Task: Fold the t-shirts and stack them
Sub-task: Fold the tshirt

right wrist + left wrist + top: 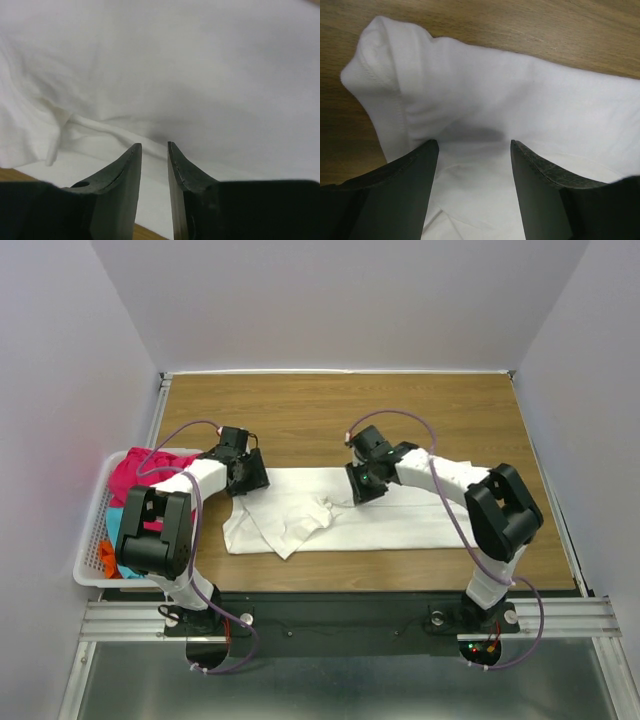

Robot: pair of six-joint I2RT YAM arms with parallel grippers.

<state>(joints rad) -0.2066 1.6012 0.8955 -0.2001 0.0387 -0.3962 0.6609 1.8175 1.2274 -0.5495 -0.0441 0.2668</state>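
The white t-shirt (390,525) lies flat on the wooden table as a long strip, with a folded sleeve bunched at its left part. My left gripper (250,480) sits low over its far left corner; in the left wrist view it (472,145) is wide open over the white cloth (495,90), nothing between the jaws. My right gripper (362,488) is over the middle of the shirt; in the right wrist view it (154,146) has its jaws a narrow gap apart, over the white cloth (200,65), holding nothing.
A white lattice basket (90,570) stands on the table, at its left edge, holding a magenta shirt (135,472), a cyan one (115,523) and an orange one (108,558). Bare wood (330,415) lies behind the shirt. Grey walls enclose the table.
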